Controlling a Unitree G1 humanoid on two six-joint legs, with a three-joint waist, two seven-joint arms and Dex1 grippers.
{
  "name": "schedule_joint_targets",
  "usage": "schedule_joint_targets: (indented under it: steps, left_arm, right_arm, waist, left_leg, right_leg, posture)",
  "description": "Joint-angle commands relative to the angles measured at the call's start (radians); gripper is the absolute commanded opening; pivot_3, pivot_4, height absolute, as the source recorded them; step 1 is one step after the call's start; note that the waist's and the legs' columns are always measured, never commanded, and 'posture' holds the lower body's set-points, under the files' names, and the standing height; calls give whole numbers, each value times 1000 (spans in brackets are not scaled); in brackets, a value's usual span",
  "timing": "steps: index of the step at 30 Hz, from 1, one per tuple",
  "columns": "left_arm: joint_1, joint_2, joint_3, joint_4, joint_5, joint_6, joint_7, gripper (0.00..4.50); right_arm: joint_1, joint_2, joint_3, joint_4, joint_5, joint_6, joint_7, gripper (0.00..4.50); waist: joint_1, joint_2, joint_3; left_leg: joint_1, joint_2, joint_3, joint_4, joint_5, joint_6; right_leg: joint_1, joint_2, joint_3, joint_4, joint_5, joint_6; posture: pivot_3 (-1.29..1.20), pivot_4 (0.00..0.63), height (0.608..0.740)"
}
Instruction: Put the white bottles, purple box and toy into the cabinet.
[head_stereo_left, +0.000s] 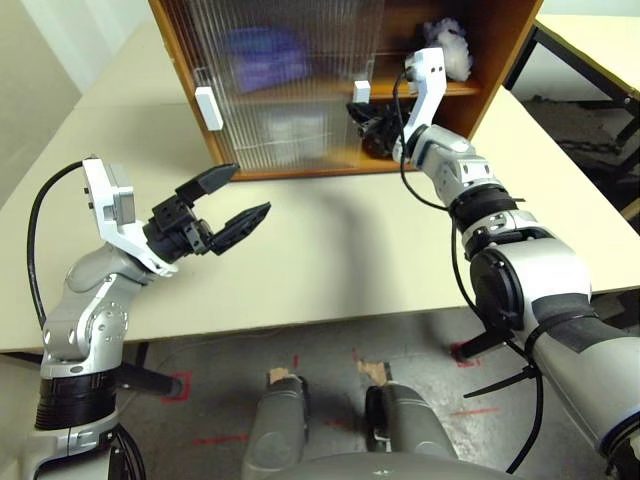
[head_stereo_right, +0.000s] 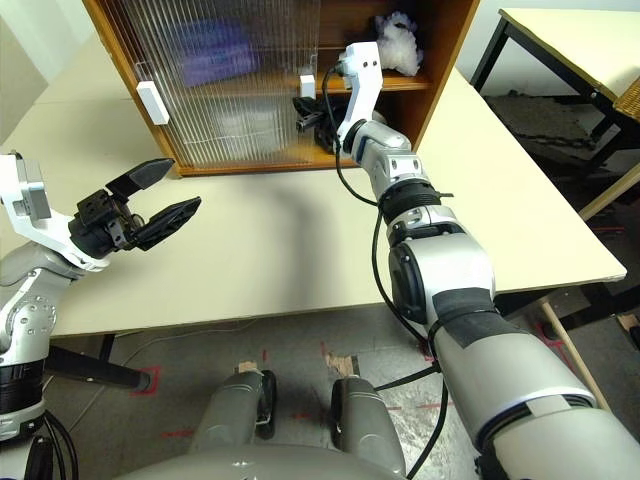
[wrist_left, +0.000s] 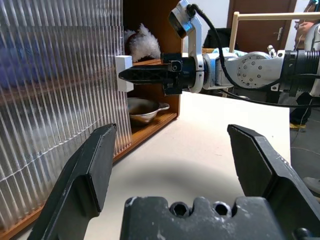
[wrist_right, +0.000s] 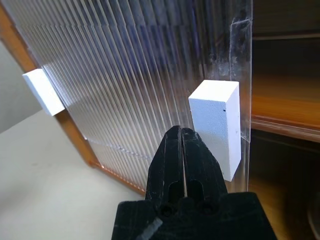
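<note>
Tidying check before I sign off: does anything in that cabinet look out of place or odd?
One thing: the metal dish sits empty on the cabinet's bottom level, while the fluffy white toy rests apart on the shelf above. Nothing looks spilled or damaged.

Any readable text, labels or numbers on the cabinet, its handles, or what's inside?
None can be read.
Purple box: a blur behind the ribbed door; markings unreadable.
White bottles: also blurred behind it; labels unreadable.
White handles: blank.
Metal dish: no marking.
</note>
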Motion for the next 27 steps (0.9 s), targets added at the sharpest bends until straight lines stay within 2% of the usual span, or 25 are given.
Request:
schedule_joint_targets:
  steps: [1,27]
  left_arm:
    - [-12,7,-8,-4,8,0,-7,4500]
    - [-54,0,-26,38,18,-5,-31,4500]
  right_arm:
    - [18,-32,-24,4,-10,-27,-39,58]
    - [76,-216,-80,16,-33,-49,-182,58]
  waist:
    - [0,1,-2]
    - [-7,2,-7]
  left_leg:
    - [0,0,0,0,0,0]
    - [1,0,1,2,1,1]
  right_leg:
    - [0,0,0,0,0,0]
    - [0,1,1,0,4,-2]
  posture:
    - [229,22,740]
    - [194,14,740]
